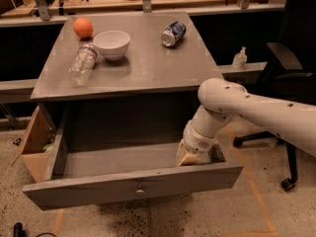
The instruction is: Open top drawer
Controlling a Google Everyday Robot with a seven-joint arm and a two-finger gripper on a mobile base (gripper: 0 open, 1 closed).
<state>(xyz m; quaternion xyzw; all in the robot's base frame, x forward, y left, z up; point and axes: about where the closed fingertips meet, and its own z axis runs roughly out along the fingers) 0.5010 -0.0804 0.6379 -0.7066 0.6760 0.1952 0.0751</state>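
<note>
Brown cardboard box [34, 144] stands against the cabinet's left side, beside the open drawer.

On the grey counter [148, 73], left to right: a clear plastic bottle [81, 64] lying on its side, an orange [83, 27], a white round bowl [112, 43], and a blue drinks can [173, 33], also on its side.

The wide grey top drawer [89, 195] sits below the counter, drawn well out. Its deep box is exposed and its small round metal knob [139, 191] is at the centre of the front.

The tan-tipped gripper [189, 156] reaches down inside the drawer, against the back of the front panel towards its right end. Whether it is open or closed cannot be told from here. The white arm [247, 107] enters from the right.

Assessment: the opening appears nearly complete. Contact is off-centre, so any remaining pull should run straight along the runners to avoid racking the drawer. It should be slow and stop before the end of travel, since a jolt could roll the bottle or can.
</note>
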